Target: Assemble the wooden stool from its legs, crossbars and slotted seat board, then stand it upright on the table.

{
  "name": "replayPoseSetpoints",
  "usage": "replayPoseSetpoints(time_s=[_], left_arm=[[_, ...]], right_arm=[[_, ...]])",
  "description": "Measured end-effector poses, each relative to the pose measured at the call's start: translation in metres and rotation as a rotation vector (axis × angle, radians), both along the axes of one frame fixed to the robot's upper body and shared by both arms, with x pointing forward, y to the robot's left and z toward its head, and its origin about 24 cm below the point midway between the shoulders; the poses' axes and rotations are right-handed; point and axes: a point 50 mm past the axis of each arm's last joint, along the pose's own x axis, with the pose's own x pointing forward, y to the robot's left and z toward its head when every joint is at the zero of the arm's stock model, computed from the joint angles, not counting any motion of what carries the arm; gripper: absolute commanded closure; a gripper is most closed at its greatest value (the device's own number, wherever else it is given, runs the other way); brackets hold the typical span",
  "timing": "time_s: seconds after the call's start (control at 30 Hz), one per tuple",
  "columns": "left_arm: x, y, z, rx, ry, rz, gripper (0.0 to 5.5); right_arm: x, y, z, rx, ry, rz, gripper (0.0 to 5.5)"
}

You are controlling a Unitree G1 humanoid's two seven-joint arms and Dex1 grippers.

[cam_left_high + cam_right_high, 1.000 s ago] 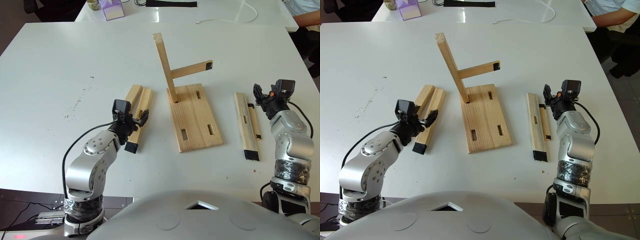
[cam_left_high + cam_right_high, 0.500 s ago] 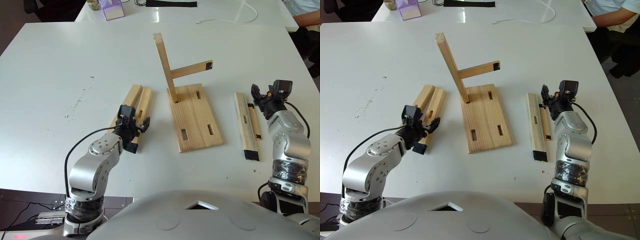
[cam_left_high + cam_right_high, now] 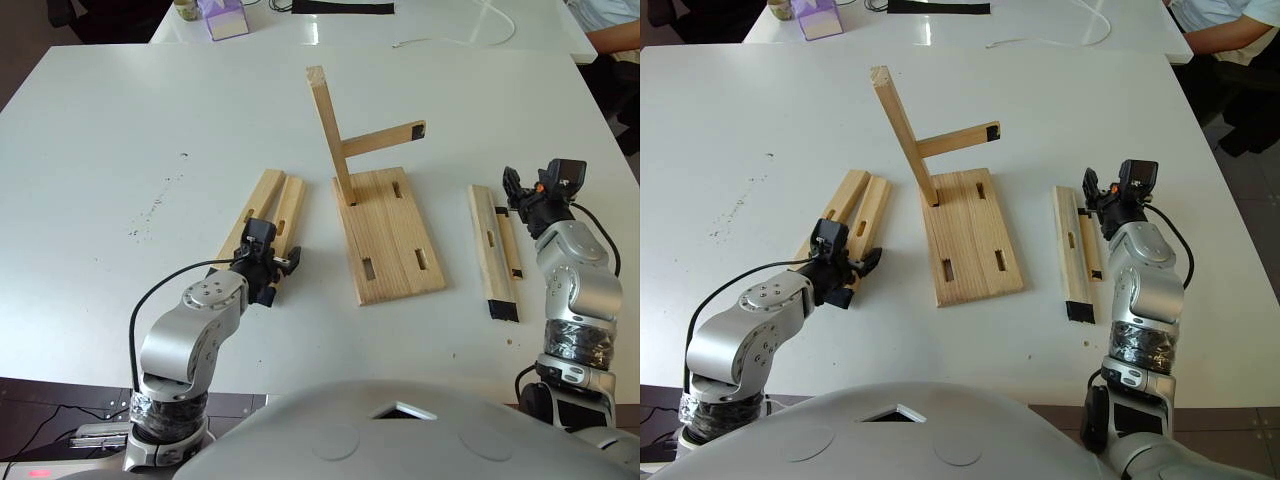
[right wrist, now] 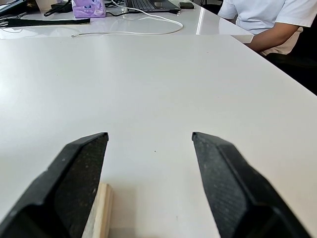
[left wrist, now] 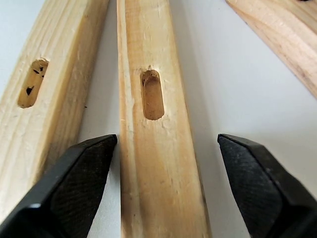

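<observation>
The slotted seat board [image 3: 392,238] lies flat at the table's middle. One leg [image 3: 329,135] stands in its far left slot, and a black-tipped crossbar [image 3: 385,138] sticks out of that leg to the right. Two loose legs [image 3: 272,205] lie side by side to the left of the board. My left gripper [image 3: 265,262] is open and low over their near end, its fingers [image 5: 74,183] either side of the slotted leg [image 5: 153,129]. Another leg [image 3: 492,250] and a thin crossbar [image 3: 511,245] lie to the right of the board. My right gripper [image 3: 522,188] is open just beyond their far end.
Dark specks [image 3: 150,210] mark the table at the left. Behind it, a second table holds a purple tissue box [image 3: 222,17], a black strip [image 3: 340,7] and a white cable [image 3: 470,35]. A person's arm [image 4: 267,20] rests at its far right.
My left gripper has drawn back along the two loose legs toward their near end and dropped lower over them. My right gripper has shifted only slightly.
</observation>
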Motion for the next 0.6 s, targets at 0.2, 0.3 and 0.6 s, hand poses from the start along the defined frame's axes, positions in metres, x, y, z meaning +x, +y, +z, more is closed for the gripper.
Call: replayPoseSetpoints(time_s=[0.2,0.3,0.6], left_arm=[[-0.001,0.003,0.002,0.012,0.022,-0.011,3.26],[0.001,0.005,0.004,-0.007,0.022,-0.012,3.44],[0.026,0.018,0.029,-0.246,-0.132,-0.013,3.44]], right_arm=[[0.001,0.009,0.011,0.030,-0.051,0.056,2.36],[0.004,0.016,0.015,0.060,-0.054,0.152,2.36],[0.012,0.039,0.050,0.315,-0.109,0.506,2.36]])
